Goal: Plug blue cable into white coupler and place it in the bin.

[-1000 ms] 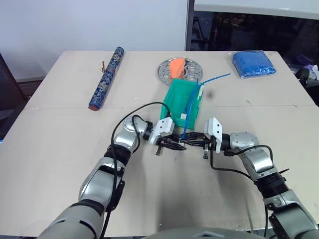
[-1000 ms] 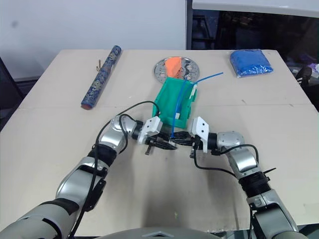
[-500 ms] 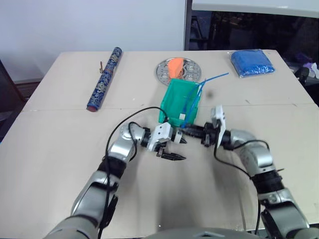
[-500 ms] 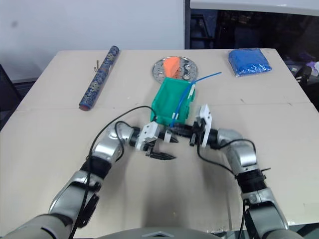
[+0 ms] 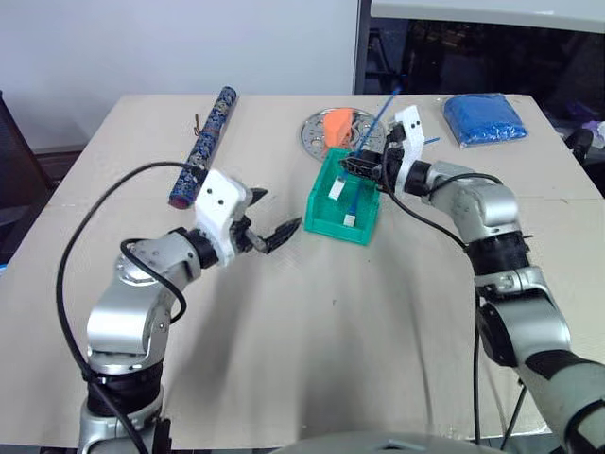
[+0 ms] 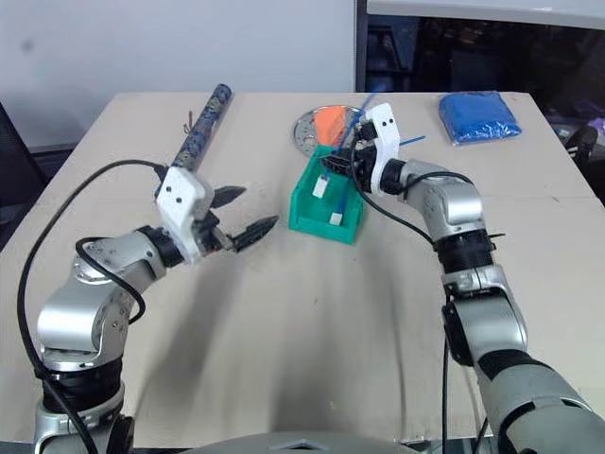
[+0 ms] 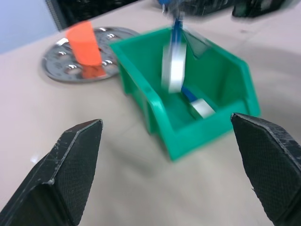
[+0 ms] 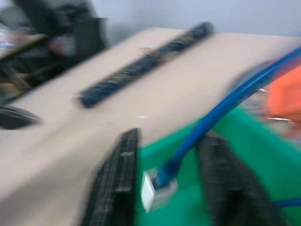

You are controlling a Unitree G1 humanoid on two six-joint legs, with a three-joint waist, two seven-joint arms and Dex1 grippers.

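The green bin [image 5: 326,210] stands mid-table. My right gripper [image 5: 361,166] hovers over its far rim. Its jaws stand apart in the right wrist view, with the blue cable [image 8: 221,106] running loose between the fingers [image 8: 117,183]. The white coupler [image 8: 157,190] hangs on the cable's end, down inside the bin [image 8: 263,155]. The cable's free end [image 5: 383,106] sticks up behind that gripper. My left gripper [image 5: 267,216] is wide open and empty, off to the left of the bin and above the table. Its fingers [image 7: 70,174] frame the bin [image 7: 160,117] from a short way off.
Another blue cord with a white block [image 5: 351,219] lies in the bin, its tip [image 5: 423,143] poking out to the right. Behind the bin sits a round metal plate [image 5: 317,132] with an orange block [image 5: 335,122]. A patterned roll [image 5: 201,147] lies far left, and a blue folded cloth [image 5: 484,120] far right.
My right gripper carried the cable and coupler up and away from me to over the bin, and its jaws parted. My left gripper let go, opened wide and drew back up and left.
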